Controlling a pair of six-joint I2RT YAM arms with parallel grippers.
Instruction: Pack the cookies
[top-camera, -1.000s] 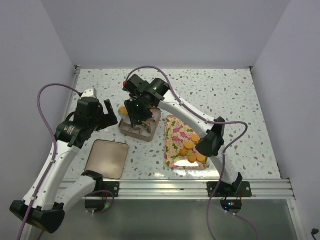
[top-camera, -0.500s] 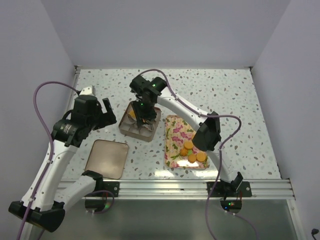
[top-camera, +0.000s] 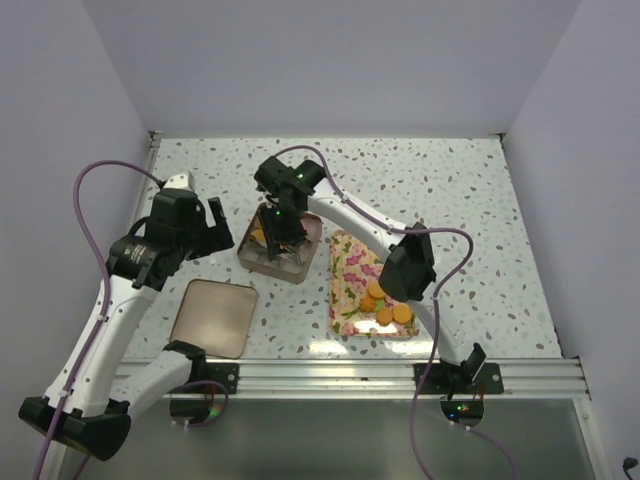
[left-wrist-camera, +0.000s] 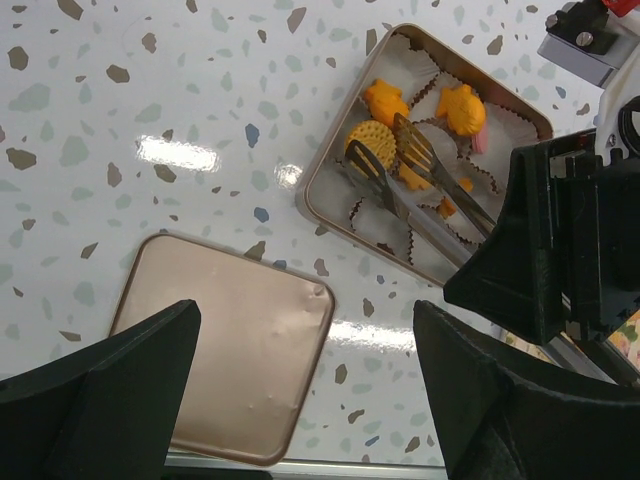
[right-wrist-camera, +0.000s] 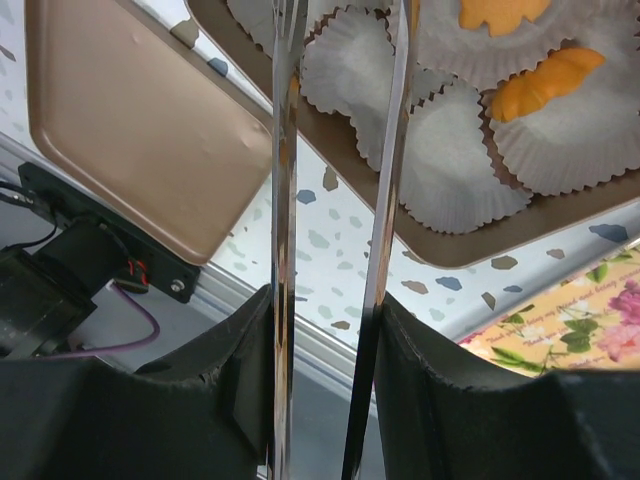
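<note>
I am gripping the tongs in the right tool, its fingers pressing on the two steel blades from either side while the blades themselves are standing slightly apart. Their tips are sitting over the middle of the open tin, straddling a round waffled cookie that is lying over a white paper cup — whether the blades are pinching it or have let go, I cannot tell. Two fish-shaped cookies are resting in the cups just beyond it. In the left wrist view the tongs' long axis is running diagonally across the tin, from the corner under the right tool toward the centre cups. The cookies not yet packed are lying clustered at the near end of the flowered tray, just beside the tin on my right and closer to the arm bases, so the right arm is the nearer one. I am judging that the blades need to rise above the tin's wall before swinging right and back. The left tool is spread wide and empty, hanging over the tin's lid on the speckled surface, to the left of the tin and out of that path — the far and right parts of the surface are offering open room.
</note>
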